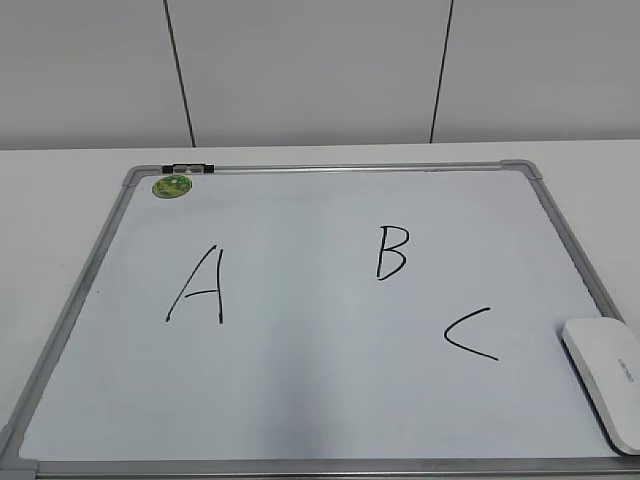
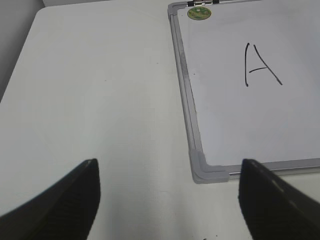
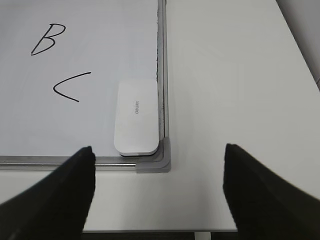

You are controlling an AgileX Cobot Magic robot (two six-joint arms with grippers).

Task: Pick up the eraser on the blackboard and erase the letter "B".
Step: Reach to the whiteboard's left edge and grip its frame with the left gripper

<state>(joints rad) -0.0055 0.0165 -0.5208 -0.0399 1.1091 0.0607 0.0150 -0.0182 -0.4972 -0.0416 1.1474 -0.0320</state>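
Right wrist view shows the eraser point(image 3: 136, 117) flat in the board's point(image 3: 161, 60) near right corner, tight against the right frame rail, with the right gripper point(image 3: 158, 190) hanging wide open above the table edge, holding nothing. The left gripper point(image 2: 167, 200) is open too, off the near left corner. Best come straight down over the eraser and pinch its long sides, minding the rail. "B" point(image 3: 47, 39) lies farther in, beyond the "C" point(image 3: 71, 86).

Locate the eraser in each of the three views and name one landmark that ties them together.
Exterior view: the eraser lies at the lower right, on the blackboard's right edge.
Left wrist view: not in it.
Right wrist view: the eraser sits centre, tucked in the board's near right corner.
Shared landmark: the letter "C", just left of the eraser.
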